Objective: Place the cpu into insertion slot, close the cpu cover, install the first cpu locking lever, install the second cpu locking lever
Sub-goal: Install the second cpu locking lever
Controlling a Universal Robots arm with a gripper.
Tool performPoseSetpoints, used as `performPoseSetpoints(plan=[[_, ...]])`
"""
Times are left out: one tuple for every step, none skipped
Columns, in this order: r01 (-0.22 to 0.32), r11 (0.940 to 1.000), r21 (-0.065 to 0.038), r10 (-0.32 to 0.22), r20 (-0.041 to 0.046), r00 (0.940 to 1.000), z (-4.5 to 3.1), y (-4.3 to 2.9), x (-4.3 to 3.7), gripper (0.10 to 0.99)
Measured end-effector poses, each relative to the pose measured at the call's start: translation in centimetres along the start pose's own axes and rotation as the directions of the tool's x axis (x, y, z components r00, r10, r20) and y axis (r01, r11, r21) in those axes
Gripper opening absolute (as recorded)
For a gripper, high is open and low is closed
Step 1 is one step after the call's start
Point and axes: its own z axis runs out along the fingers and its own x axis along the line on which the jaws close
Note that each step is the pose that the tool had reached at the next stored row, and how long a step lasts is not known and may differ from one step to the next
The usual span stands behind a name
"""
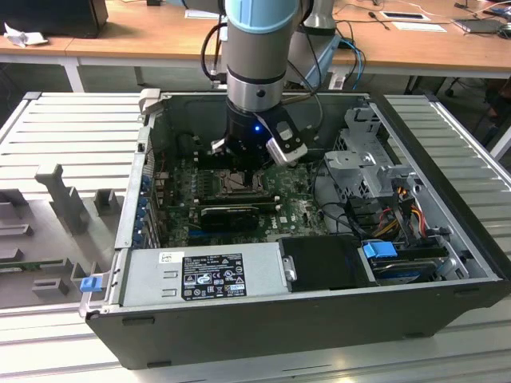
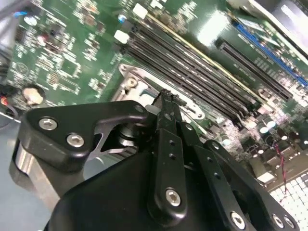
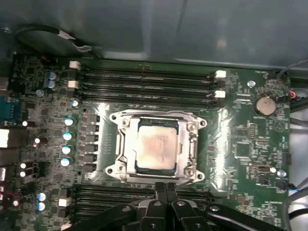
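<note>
In the first wrist view the cpu (image 3: 155, 147), a silvery square chip, lies flat in the insertion slot (image 3: 114, 169) on the green motherboard. The cpu cover (image 3: 191, 144), a silver frame, lies down around the chip's edges. My gripper (image 3: 166, 186) hangs just beside the slot's edge, its black fingers pressed together with nothing between them. In the second wrist view the gripper (image 2: 166, 95) points its joined tips at the slot's metal rim (image 2: 137, 77). In the exterior view the gripper (image 1: 239, 166) stands low inside the open computer case, right over the insertion slot (image 1: 238, 185).
Long black memory slots (image 3: 144, 79) run on both sides of the socket. A black expansion card (image 1: 230, 214) lies close by, and a grey power supply box (image 1: 200, 275) fills the case's front. A drive cage (image 1: 371, 159) and cables (image 1: 399, 211) crowd the exterior view's right.
</note>
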Motion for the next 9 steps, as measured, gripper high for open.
performPoseSetpoints(plan=[[0.000,1.0000,-0.001,0.000,0.0001,1.0000,0.06,-0.03,0.44,0.106],[0.000,1.0000,-0.002,0.000,0.0000,1.0000,0.10,-0.06,0.76,0.106],[0.001,1.0000,-0.003,-0.001,0.0001,1.0000,0.13,-0.08,1.02,0.106],[0.001,1.0000,-0.003,-0.001,0.0002,1.0000,0.15,-0.22,1.34,0.106],[0.001,1.0000,-0.004,-0.001,0.0002,1.0000,0.14,-0.42,1.43,0.106],[0.001,1.0000,-0.009,-0.001,0.0004,1.0000,0.12,-0.82,1.55,0.106],[0.001,0.9999,-0.013,-0.001,0.0008,1.0000,0.11,-0.95,1.62,0.106],[0.001,0.9998,-0.018,-0.001,0.0011,1.0000,0.10,-1.05,1.73,0.106],[0.001,0.9996,-0.028,-0.001,0.0016,1.0000,0.09,-1.16,1.96,0.106]])
